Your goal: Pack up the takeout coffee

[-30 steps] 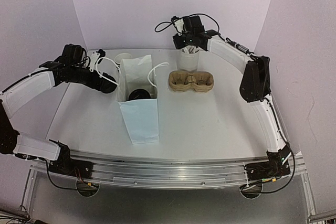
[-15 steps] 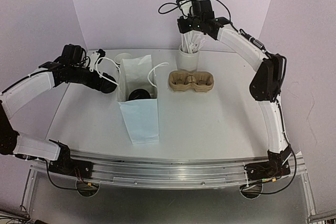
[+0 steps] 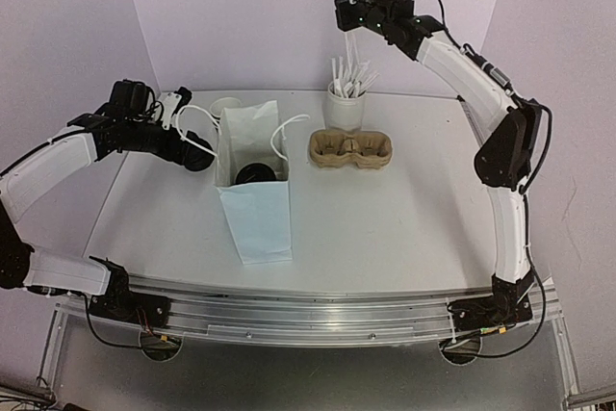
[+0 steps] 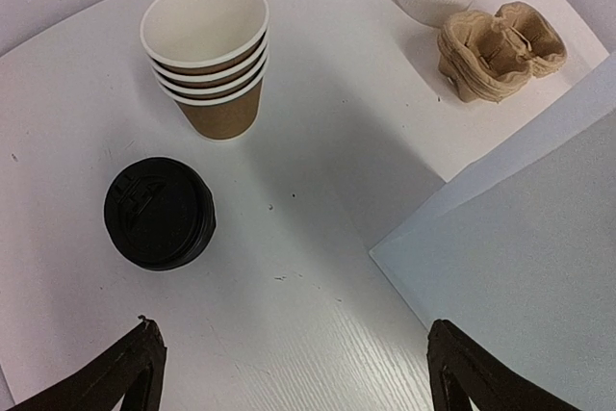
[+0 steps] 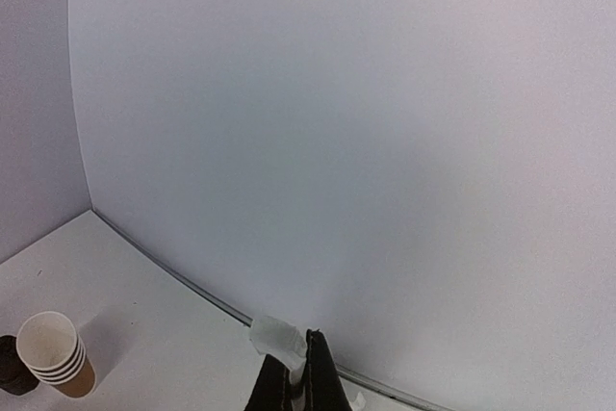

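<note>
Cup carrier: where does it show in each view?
Top external: cup carrier centre-back, right of the white bag.
Left wrist: cup carrier in the upper right corner.
Right wrist: not in it.
Shared landmark: paper cup stack.

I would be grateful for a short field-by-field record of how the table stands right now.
left gripper: fingers wide apart, nothing between them, next to the white bag
right gripper: up high, shut on a white stick
paper cups: nested stack, upright, no lids
black lids: stacked beside the cups
cup carrier: no cups in it
white cup: behind the carrier, holds more sticks
bag state: upright, open; dark round thing inside, unclear what
</note>
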